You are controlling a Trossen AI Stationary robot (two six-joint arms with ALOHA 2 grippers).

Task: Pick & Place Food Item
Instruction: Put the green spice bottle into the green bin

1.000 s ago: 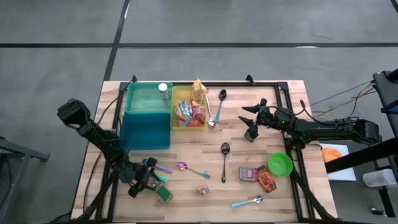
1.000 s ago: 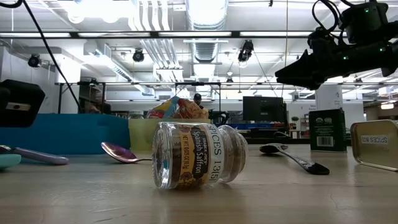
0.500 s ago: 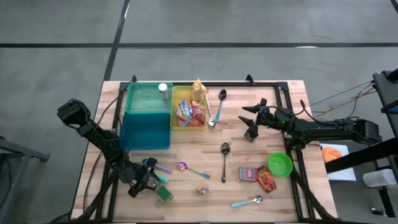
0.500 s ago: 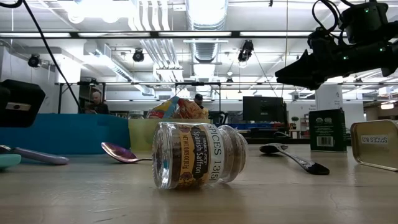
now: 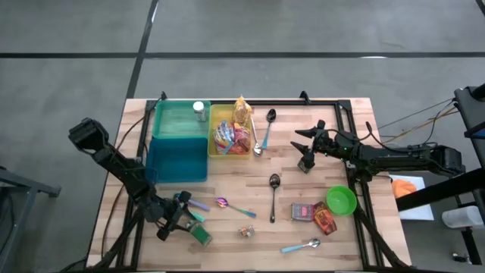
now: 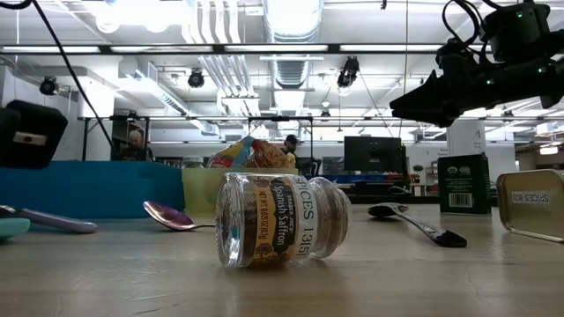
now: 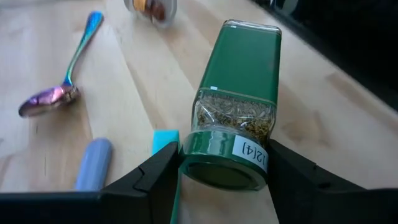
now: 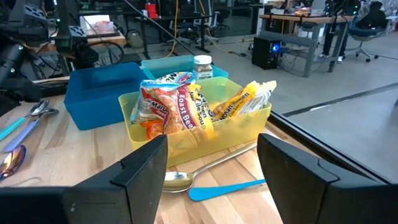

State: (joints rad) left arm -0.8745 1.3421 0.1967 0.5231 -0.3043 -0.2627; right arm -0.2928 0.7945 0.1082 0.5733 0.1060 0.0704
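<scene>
L gripper [image 7: 221, 171] jaws clamped, R gripper [image 5: 305, 149] jaws apart

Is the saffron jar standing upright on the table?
No, the saffron jar lies on its side on the table, its label text running sideways.

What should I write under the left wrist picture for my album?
The left gripper holds the lid end of a green spice jar being lifted off the wooden table.
</scene>
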